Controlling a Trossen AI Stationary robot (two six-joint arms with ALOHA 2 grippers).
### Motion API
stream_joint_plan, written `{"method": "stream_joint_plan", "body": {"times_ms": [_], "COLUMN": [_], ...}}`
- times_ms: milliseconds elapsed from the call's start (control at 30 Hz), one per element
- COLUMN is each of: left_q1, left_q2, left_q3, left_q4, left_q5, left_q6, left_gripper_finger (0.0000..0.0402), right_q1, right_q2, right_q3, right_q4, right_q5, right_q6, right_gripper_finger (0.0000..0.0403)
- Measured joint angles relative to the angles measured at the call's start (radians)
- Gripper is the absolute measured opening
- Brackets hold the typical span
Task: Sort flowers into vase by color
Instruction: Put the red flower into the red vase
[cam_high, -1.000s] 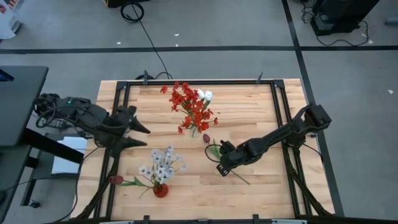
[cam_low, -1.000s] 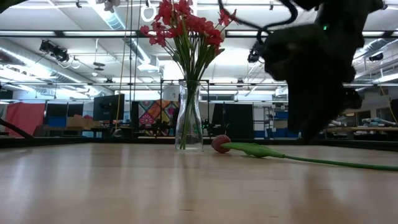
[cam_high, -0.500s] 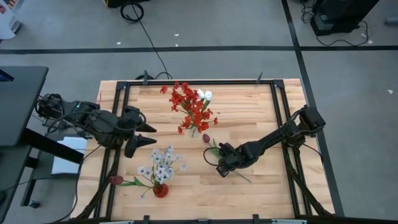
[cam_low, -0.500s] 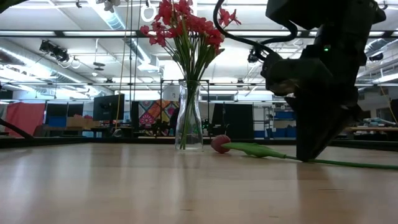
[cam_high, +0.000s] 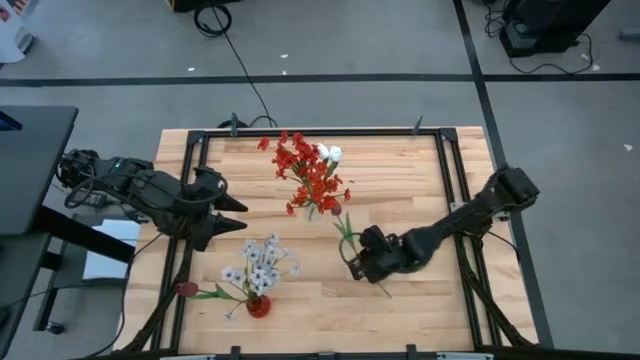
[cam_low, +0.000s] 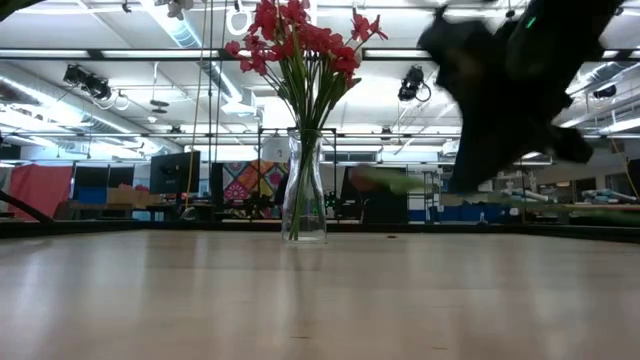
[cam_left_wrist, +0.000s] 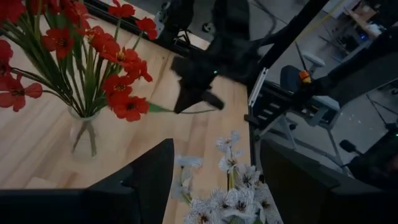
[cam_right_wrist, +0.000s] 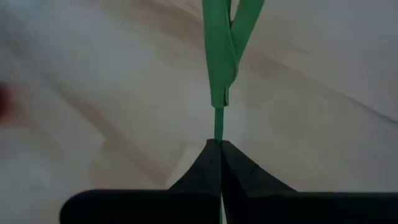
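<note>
My right gripper (cam_high: 352, 262) is pinched shut on the dark red tulip's stem (cam_right_wrist: 218, 118), lifted off the desk right of centre. The stem's long axis points toward the clear vase (cam_low: 304, 186) of bright red clusters (cam_high: 310, 170) near the far edge. My left gripper (cam_high: 236, 218) hangs spread open by the left edge.
</note>
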Motion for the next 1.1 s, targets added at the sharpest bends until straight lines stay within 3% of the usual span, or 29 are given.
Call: {"method": "stream_joint_plan", "body": {"times_ms": [133,300,633,933,1100], "left_q1": [-0.001,-0.018,-0.023,-0.044,-0.028], "left_q2": [0.022,0.088,0.223,0.341,0.387], "left_q3": [0.001,0.001,0.001,0.001,0.0], "left_q4": [0.051,0.208,0.525,0.857,0.921], "left_q5": [0.0,0.006,0.006,0.009,-0.058], "left_q6": [-0.01,0.001,0.159,0.471,0.508], "left_gripper_finger": [0.0243,0.0243,0.0242,0.0243,0.0243], "right_q1": [0.076,0.172,0.344,0.241,0.14], "right_q2": [-0.098,-0.202,-0.351,-0.347,-0.331], "right_q3": [0.0,0.0,0.002,0.002,0.002], "right_q4": [-0.001,0.03,0.269,0.717,0.938], "right_q5": [0.133,0.22,0.384,0.426,0.403], "right_q6": [-0.02,-0.121,-0.529,-1.142,-1.32], "right_gripper_finger": [0.0002,0.0002,0.0,0.0,0.0001]}}
